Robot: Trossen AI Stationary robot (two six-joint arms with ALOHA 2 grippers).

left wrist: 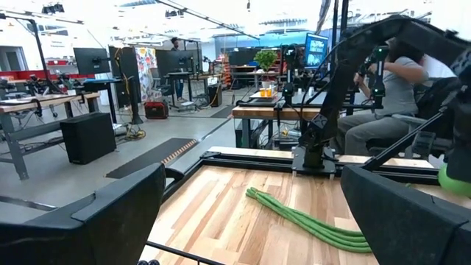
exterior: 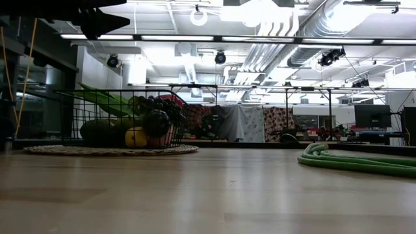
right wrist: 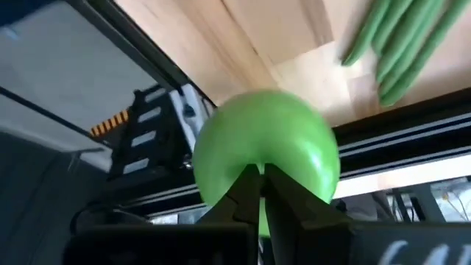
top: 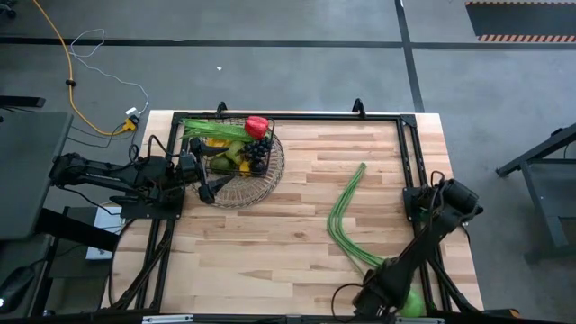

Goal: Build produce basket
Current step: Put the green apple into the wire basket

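Observation:
The wire basket stands on a round woven mat at the table's far left. It holds a red pepper, dark grapes, leafy greens and yellow fruit. Long green beans lie on the boards right of centre. My left gripper is open and hovers at the basket's near-left side. My right gripper is at the table's near right corner, shut beside a green apple. My right gripper has its two fingers drawn together before the apple's near face. Nothing sits between the tips. The apple sits just beyond the fingertips, over the black frame rail at the table's near edge.
Black frame rails run along the far and right sides of the table. Bare boards lie between the basket and the beans. Across the room, a seated person shows behind the table's right side.

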